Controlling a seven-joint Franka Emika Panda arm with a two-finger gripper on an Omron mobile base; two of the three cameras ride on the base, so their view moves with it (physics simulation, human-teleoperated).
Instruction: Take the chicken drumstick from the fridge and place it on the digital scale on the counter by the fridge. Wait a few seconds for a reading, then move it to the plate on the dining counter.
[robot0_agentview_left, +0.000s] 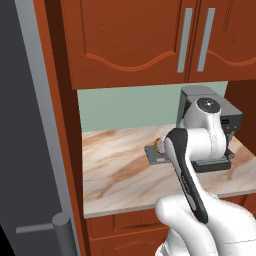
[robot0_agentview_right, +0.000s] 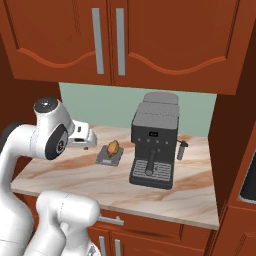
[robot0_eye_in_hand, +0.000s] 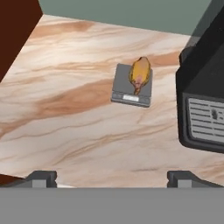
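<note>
Hovering with gripper (robot0_eye_in_hand: 111, 177) jaws wide and empty, I judge the chicken drumstick (robot0_eye_in_hand: 140, 74) on the digital scale (robot0_eye_in_hand: 131, 89) light, rounded, maybe slippery; I'd pinch its thick middle.

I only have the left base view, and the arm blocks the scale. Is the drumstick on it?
Observer: Yes, the drumstick lies on the scale.
Operator: Is the end effector holding it?
Observer: No, the end effector is open and apart from it, with bare counter between.
Operator: What's next to the scale?
Observer: A dark coffee machine, to its right in the right base view, with a gap between them.
</note>
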